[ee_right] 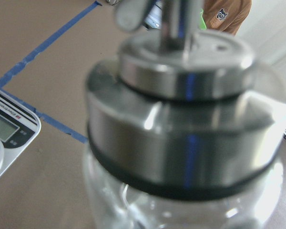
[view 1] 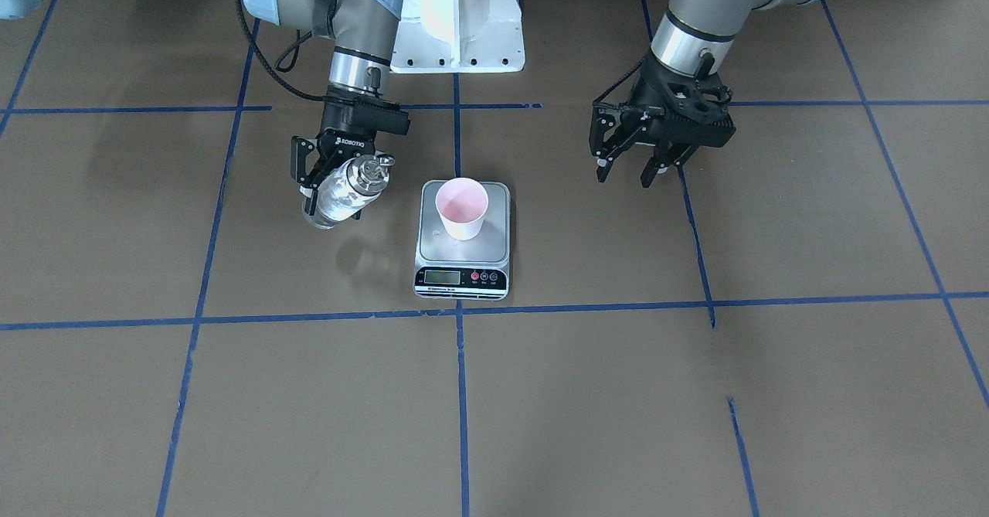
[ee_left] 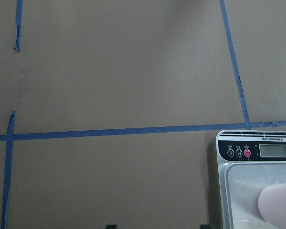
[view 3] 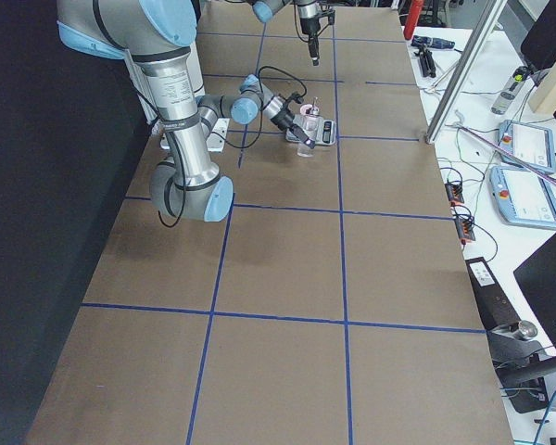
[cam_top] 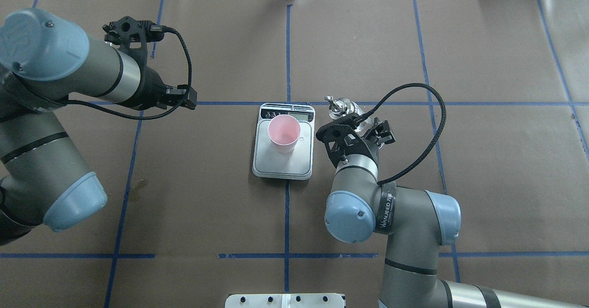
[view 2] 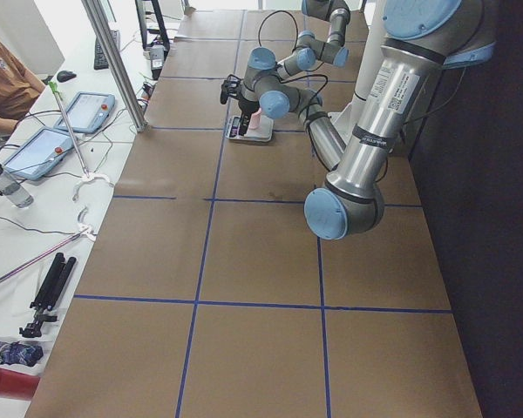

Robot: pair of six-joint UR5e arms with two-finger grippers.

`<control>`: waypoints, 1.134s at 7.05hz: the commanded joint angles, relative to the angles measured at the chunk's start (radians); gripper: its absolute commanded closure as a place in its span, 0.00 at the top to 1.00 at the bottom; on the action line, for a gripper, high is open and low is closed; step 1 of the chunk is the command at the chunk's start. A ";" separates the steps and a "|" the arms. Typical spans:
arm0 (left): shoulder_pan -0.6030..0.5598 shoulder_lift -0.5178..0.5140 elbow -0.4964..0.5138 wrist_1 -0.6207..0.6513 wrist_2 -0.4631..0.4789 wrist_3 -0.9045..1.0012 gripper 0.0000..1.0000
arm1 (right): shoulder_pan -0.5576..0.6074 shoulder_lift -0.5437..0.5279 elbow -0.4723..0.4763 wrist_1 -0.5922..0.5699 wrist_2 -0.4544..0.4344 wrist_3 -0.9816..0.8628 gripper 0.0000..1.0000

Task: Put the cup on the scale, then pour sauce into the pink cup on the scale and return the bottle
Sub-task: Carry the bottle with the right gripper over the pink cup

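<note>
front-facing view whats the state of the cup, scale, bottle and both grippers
cup, upright on the scale's platform; contents cannot be told
scale, carrying the cup; display too small to read
bottle, capped, tilted toward the scale, held beside it
right gripper, jaws shut on the bottle
left gripper, jaws open, empty, on the scale's other side

Qty: 1 cup (view 1: 462, 206), 1 scale (view 1: 494, 240), 1 bottle (view 1: 351, 185), 2 robot arms – L arm (view 1: 695, 26) & R arm (view 1: 363, 18).
</note>
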 commanded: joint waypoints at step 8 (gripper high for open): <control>0.000 0.002 0.004 0.003 0.000 -0.002 0.66 | 0.010 0.063 -0.066 -0.128 -0.108 -0.401 0.00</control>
